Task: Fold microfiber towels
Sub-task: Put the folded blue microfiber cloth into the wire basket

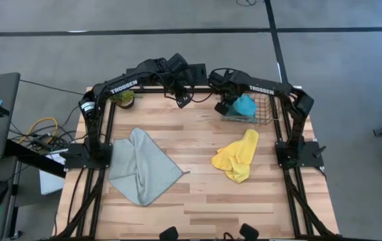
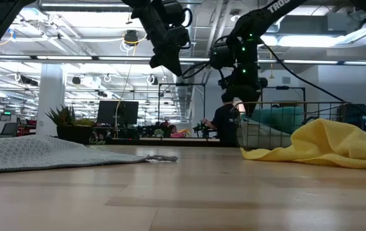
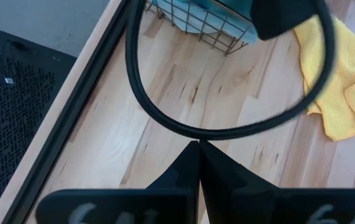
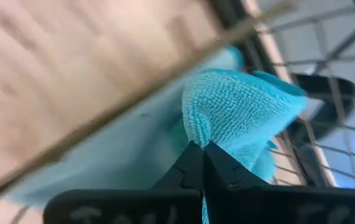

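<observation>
Reached into the wire mesh basket (image 1: 261, 114) at the far right of the wooden table (image 1: 197, 201) with the right gripper (image 1: 231, 105), fingers pinched together on a fold of the cyan-blue towel (image 4: 239, 112) — cloth bunched right at the tips in the right wrist view, with basket wires crossing in front and behind. Showed from above as a cyan lump (image 1: 245, 105) at the basket's near-left corner, directly beside the gripper. Seen from the table-top camera as the right arm's gripper (image 2: 237, 106) lowered behind the basket's wire wall (image 2: 279, 125), with a teal cloth visible through the mesh. Held the left gripper (image 1: 182, 98) above the table's far edge near the middle, fingers (image 3: 189, 168) pressed tight against each other with nothing between them, a black cable (image 3: 165, 112) looping across its wrist camera's view. Lay crumpled on the table just in front of the basket: the yellow towel (image 1: 236, 155), unfolded, a corner stretching toward the basket. Lay spread on the left half of the table: the grey-green towel (image 1: 140, 167), mostly flat with a crease or two, one corner pointing toward the table's middle. Stood at the far left corner — a small potted plant (image 1: 124, 98). Could not make out a pale blue towel as a separate cloth.
</observation>
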